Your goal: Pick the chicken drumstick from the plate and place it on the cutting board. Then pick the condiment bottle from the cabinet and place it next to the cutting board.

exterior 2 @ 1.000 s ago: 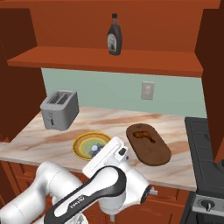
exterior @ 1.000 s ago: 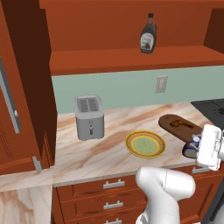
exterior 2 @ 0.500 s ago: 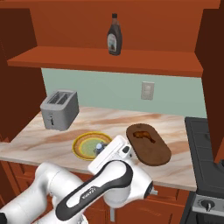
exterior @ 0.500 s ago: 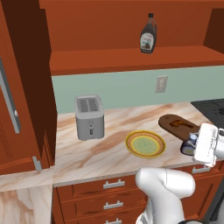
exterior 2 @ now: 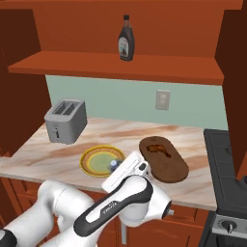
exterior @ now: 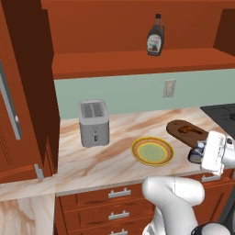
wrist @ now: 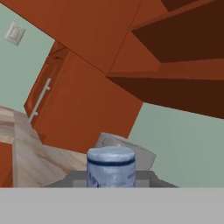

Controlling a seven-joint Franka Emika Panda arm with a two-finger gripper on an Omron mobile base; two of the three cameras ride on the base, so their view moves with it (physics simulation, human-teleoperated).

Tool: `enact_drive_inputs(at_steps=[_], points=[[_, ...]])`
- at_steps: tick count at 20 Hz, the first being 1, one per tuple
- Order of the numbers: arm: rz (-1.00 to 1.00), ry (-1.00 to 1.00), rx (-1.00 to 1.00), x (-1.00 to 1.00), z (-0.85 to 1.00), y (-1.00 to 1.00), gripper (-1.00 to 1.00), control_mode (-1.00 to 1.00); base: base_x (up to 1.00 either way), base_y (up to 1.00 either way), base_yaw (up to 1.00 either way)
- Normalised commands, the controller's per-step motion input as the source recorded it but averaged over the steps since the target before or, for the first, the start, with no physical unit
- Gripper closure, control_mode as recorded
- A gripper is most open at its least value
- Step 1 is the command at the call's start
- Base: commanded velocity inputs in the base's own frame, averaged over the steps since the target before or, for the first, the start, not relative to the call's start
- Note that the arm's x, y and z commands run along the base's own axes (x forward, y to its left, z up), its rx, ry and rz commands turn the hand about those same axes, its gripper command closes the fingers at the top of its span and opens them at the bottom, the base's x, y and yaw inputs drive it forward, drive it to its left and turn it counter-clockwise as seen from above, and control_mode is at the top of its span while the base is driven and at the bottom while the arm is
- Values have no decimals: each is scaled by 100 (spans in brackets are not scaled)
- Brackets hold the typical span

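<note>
Dark blue with a pale cap: the condiment bottle point(wrist: 111, 167) sits clenched in your gripper point(exterior: 205, 153), low over the near counter edge, between the plate point(exterior: 153, 151) and the cutting board point(exterior: 187, 132). In the right base view its cap point(exterior 2: 114, 164) peeks past the hand, in front of the plate. The chicken drumstick point(exterior 2: 157, 148) already lies on the board's far end, so the first half looks done. Expect the bottle to be light, rigid and smooth-walled; squat, so unlikely to tip once set down upright. Your hold appears to be around the body below the cap, which suits it. Set it on bare counter point(exterior 2: 200, 144) just beside the board. The taller brown bottle point(exterior: 155, 36) stands on the cabinet shelf point(exterior: 137, 62).
</note>
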Motion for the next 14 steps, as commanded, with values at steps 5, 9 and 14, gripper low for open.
enact_drive_inputs(at_steps=[5,9,14], points=[[0,0,0,11,-23,-9,100,-100,0,0,0],[0,0,0,10,-21,-7,100,-100,0,0,0],[0,0,0,9,-20,-5,100,-100,0,0,0]])
